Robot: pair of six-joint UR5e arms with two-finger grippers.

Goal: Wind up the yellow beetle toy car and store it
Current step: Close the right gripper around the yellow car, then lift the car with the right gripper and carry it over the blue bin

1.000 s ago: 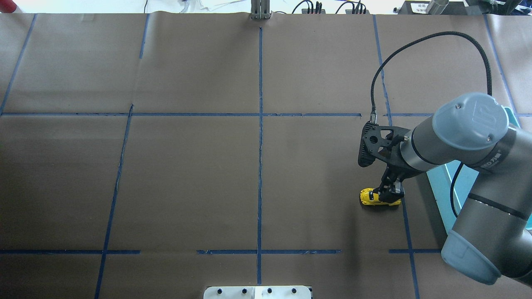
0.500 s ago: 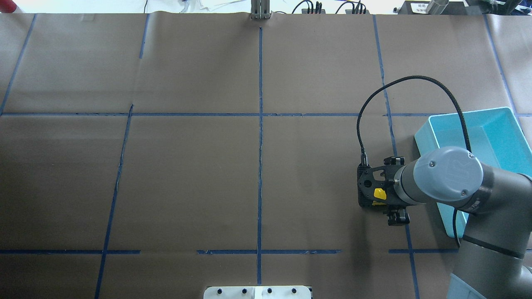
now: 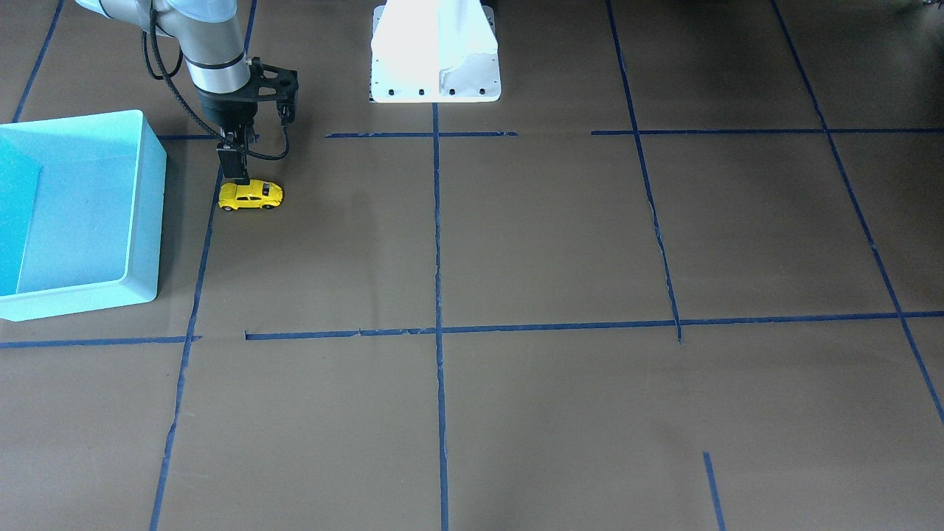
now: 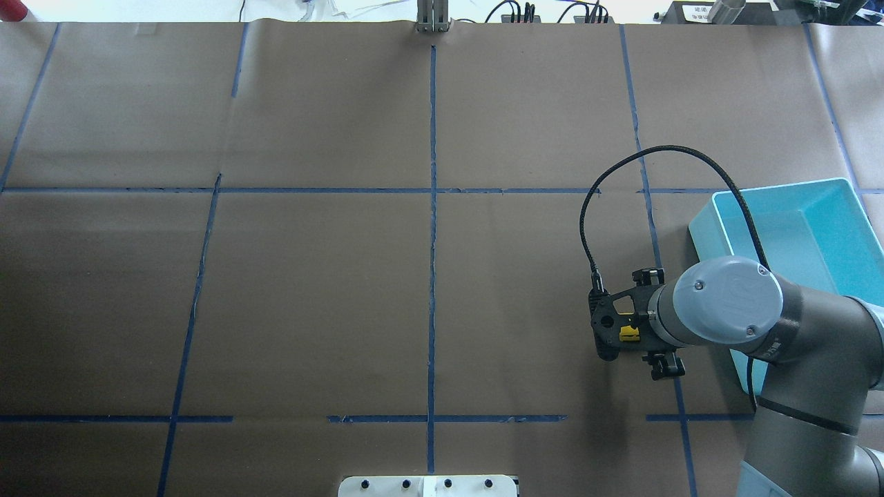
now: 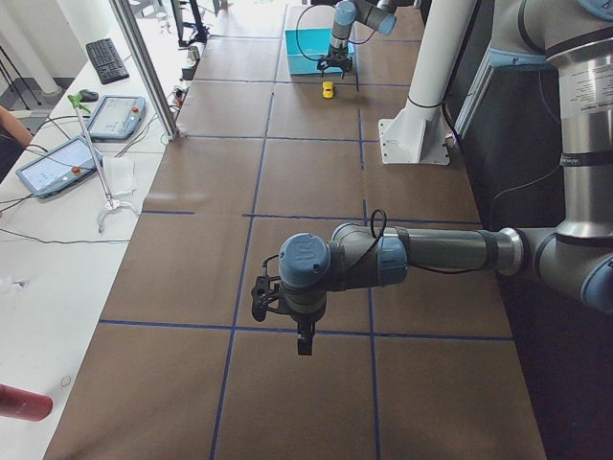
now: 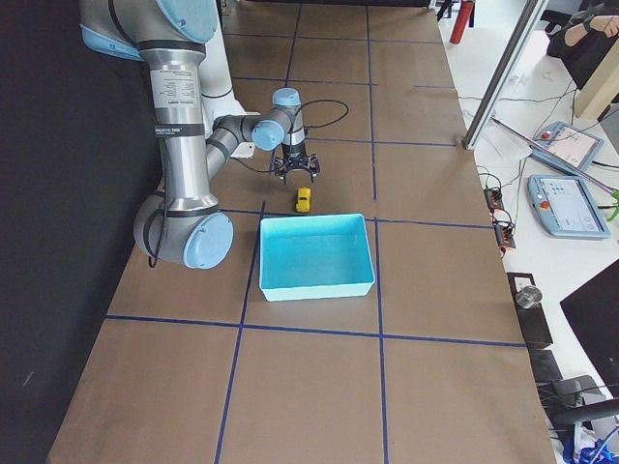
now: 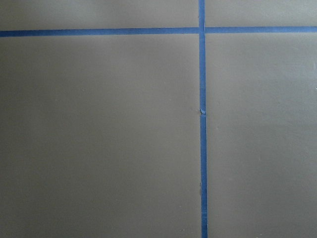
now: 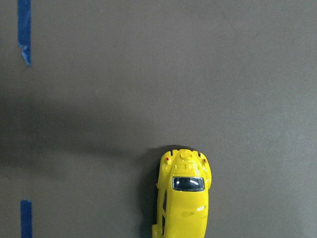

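Right end effector [image 3: 237, 177] open, just above car [image 3: 251, 195] on counter [image 3: 516, 236]. Likely grasp step. Next: lower, close across body, carry to bin [image 3: 144, 221].

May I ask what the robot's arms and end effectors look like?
The left arm and right arm are grey with pale blue joint caps. The left end effector and right end effector are black; a braided black cable loops from the right wrist.

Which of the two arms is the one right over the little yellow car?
The right gripper, above the yellow car beside the light blue bin; the left gripper hangs far from it.
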